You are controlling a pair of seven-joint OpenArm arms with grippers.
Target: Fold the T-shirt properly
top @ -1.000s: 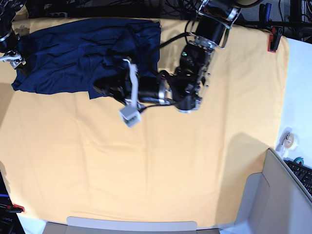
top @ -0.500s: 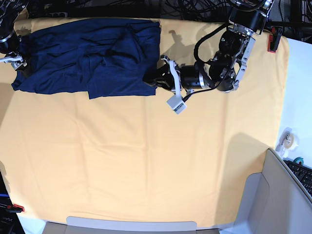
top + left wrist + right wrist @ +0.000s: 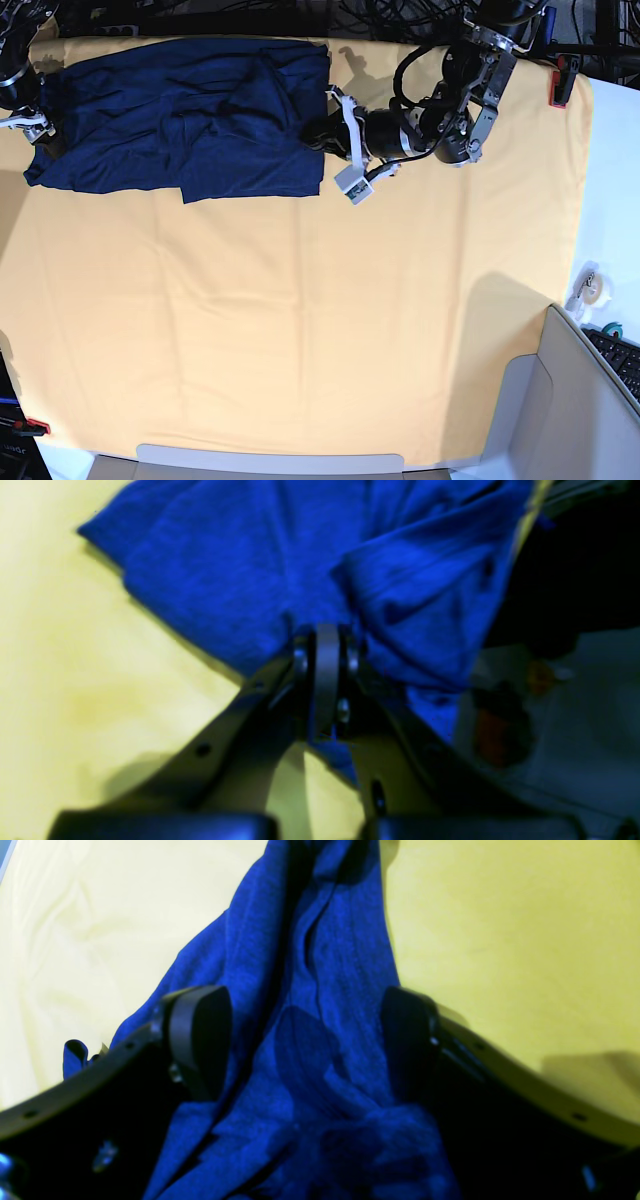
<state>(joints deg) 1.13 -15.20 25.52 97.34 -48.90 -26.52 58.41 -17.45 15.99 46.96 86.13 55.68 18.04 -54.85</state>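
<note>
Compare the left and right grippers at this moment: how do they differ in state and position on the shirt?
The left gripper is shut, its tips above the shirt edge; whether it pinches cloth is unclear. The right gripper is open, straddling a bunched strip of fabric without closing on it. In the base view, the left gripper sits at the shirt's right edge, the right gripper at its left end. Both are at the shirt, over the yellow cloth.

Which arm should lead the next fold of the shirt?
Probably the left. The left gripper is already shut above the edge of the dark navy long-sleeved knit T-shirt. The right gripper hangs open over the opposite end, holding nothing.
</note>
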